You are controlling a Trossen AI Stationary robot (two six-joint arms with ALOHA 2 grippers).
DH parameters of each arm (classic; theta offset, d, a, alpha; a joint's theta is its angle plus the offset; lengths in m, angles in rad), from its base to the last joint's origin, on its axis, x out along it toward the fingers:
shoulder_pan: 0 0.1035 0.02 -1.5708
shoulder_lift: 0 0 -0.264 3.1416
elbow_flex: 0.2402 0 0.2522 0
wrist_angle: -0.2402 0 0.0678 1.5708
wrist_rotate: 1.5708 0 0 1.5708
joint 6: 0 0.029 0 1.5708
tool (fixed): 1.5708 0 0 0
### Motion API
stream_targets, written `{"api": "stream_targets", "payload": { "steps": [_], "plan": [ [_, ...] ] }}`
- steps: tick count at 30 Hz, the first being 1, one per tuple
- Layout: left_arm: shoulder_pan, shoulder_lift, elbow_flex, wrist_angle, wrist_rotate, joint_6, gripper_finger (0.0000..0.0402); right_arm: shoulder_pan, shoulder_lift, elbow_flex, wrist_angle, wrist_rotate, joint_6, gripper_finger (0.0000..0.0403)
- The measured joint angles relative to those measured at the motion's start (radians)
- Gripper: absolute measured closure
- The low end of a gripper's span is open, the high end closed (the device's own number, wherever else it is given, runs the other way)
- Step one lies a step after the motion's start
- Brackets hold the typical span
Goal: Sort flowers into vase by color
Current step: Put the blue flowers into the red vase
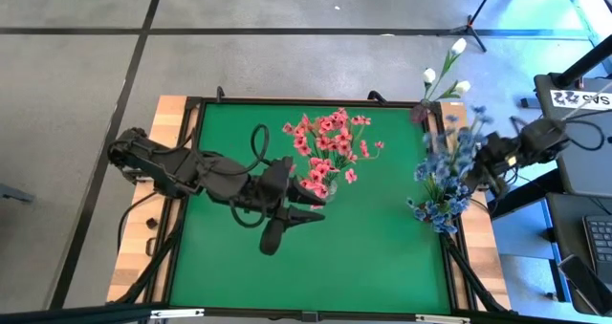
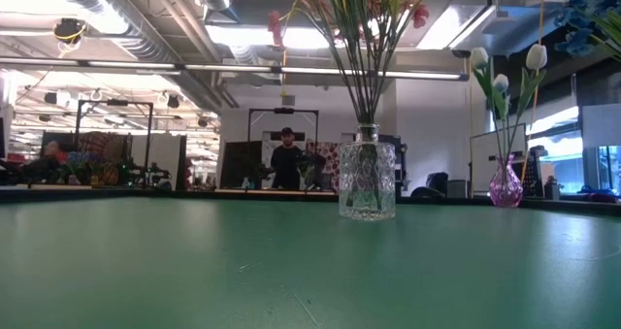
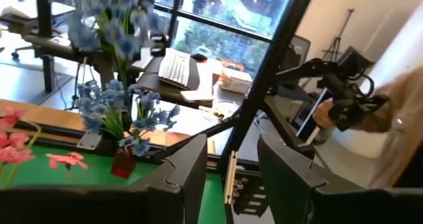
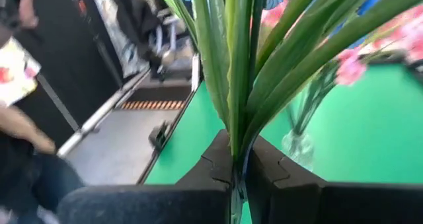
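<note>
My left gripper (image 1: 320, 207) hangs over the middle of the green table (image 1: 373, 257), just on the near side of the clear glass vase (image 2: 367, 181). Its fingers (image 3: 192, 168) stand apart with nothing between them, a moderate gap. The arm behind it reaches in from the left edge, bent and high over the mat, with a dark cable looping above it.

The clear glass vase stands near the table's centre, and the pink flowers (image 1: 330, 142) fan out of it toward the far side, their thin green stems gathered in its neck. They spread wide enough to cover much of the mat just past my left gripper.

My right gripper (image 4: 239, 174) is at the right edge of the table, its arm coming in from the right over the wooden border. It is clamped on a bunch of green stems (image 4: 232, 59), and above them the blue flowers (image 1: 448, 176) form a thick cluster that hides only the fingertips from overhead.

Farther back, at the far right corner, a small pink vase (image 2: 505, 185) holds the white buds (image 1: 448, 74), which lean out past the table's edge.

Beyond the table, the low camera shows a person (image 2: 287, 161) in dark clothes standing far off in the room. A tripod (image 1: 475, 18) stands on the floor past the far right corner.
</note>
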Motion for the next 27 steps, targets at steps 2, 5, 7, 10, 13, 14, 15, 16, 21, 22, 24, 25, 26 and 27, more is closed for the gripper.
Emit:
{"api": "stream_targets", "payload": {
  "steps": [2,5,7,10,13,14,15,16,21,22,24,25,26,27],
  "plan": [
    [-0.005,0.0,0.0,-0.003,0.001,0.029,0.0271,0.0,-0.003,-0.035,-0.004,-0.029,-0.002,0.0389],
    [-0.011,0.0,0.0,-0.009,0.0,0.059,0.0271,0.0,-0.006,-0.069,-0.008,-0.051,-0.009,0.0389],
    [-0.011,0.0,0.0,-0.023,0.0,0.059,0.0271,0.0,-0.008,-0.091,0.0,-0.051,-0.025,0.0389],
    [-0.011,0.0,-0.001,-0.028,0.0,0.061,0.0271,0.0,-0.007,-0.128,-0.002,-0.034,-0.042,0.0389],
    [-0.009,0.0,-0.001,-0.041,0.0,0.062,0.0271,0.0,-0.007,-0.172,-0.002,-0.02,-0.054,0.0389],
    [-0.005,0.0,-0.001,-0.054,0.0,0.062,0.0271,0.0,-0.009,-0.187,-0.003,-0.021,-0.055,0.0389],
    [-0.002,0.0,-0.001,-0.063,0.001,0.062,0.0271,0.0,-0.013,-0.201,-0.003,-0.021,-0.056,0.0389],
    [0.003,0.001,-0.001,-0.075,0.001,0.061,0.0271,0.0,-0.018,-0.214,-0.002,-0.021,-0.059,0.0389],
    [0.036,0.001,-0.001,-0.12,0.0,0.028,0.0271,0.0,-0.062,-0.239,0.029,0.011,-0.086,0.0389],
    [0.04,0.001,-0.001,-0.123,0.0,0.019,0.0271,0.0,-0.068,-0.229,0.054,0.017,-0.09,0.0389],
    [0.046,0.001,-0.001,-0.125,0.022,0.012,0.0271,0.0,-0.073,-0.195,0.13,0.025,-0.105,0.0389],
    [0.047,0.001,-0.001,-0.125,0.033,0.012,0.0271,0.0,-0.073,-0.17,0.165,0.024,-0.11,0.0389],
    [0.047,0.001,-0.001,-0.125,0.041,0.015,0.0271,0.0,-0.073,-0.143,0.188,0.024,-0.112,0.0389],
    [0.046,0.001,-0.001,-0.126,0.043,0.017,0.0271,0.0,-0.073,-0.111,0.196,0.023,-0.112,0.0389]
  ]
}}
